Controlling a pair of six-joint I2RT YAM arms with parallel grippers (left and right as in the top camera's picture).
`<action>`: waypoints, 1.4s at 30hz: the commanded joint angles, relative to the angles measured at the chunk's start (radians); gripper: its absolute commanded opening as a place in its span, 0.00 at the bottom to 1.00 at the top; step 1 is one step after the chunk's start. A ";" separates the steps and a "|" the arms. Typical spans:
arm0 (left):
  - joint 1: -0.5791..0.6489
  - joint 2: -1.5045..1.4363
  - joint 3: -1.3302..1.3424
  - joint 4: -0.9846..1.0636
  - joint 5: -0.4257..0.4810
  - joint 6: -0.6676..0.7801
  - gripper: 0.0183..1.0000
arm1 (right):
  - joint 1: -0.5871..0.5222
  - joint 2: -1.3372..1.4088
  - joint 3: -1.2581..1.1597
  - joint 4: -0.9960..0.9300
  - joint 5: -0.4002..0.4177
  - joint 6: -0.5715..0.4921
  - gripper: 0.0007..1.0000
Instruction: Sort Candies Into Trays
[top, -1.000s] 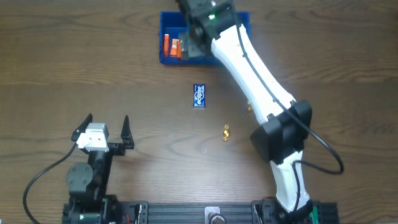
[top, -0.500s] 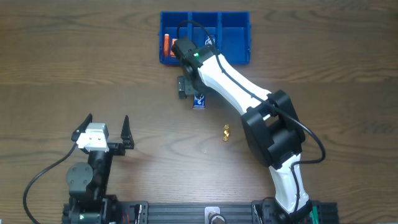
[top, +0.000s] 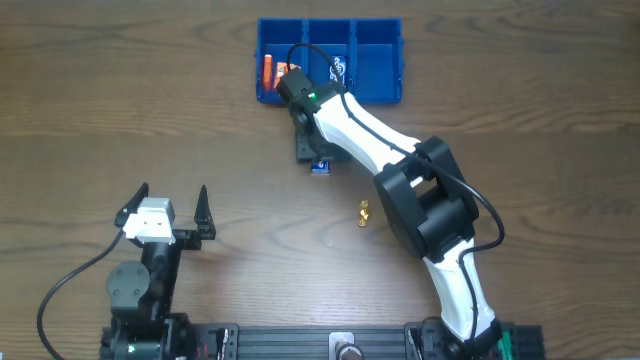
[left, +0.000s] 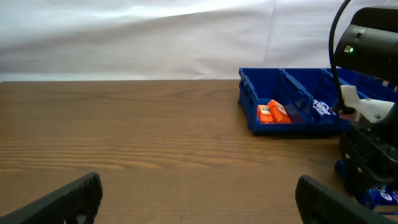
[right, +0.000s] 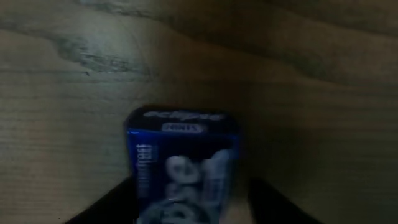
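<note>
Near blue tray (top: 372, 98) | right gripper (right: 189, 190) spread astride white-lettered blue pack (right: 183, 155); left gripper (top: 172, 192) wide, empty

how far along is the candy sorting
Done: orange candies sit in the left compartment of the blue tray, a blue-and-white candy in the middle one. In hand: the right gripper, open, straddles the blue pack on the table. Left: that pack and the gold candy.
</note>
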 joint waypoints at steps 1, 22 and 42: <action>0.003 -0.006 -0.020 -0.032 0.009 0.007 1.00 | -0.005 0.011 -0.002 0.008 0.005 0.007 0.31; 0.003 -0.006 -0.020 -0.032 0.009 0.007 1.00 | -0.080 -0.423 0.160 0.080 0.220 -0.189 0.03; 0.003 -0.006 -0.020 -0.032 0.009 0.007 1.00 | -0.165 0.060 0.447 0.165 0.127 -0.305 0.03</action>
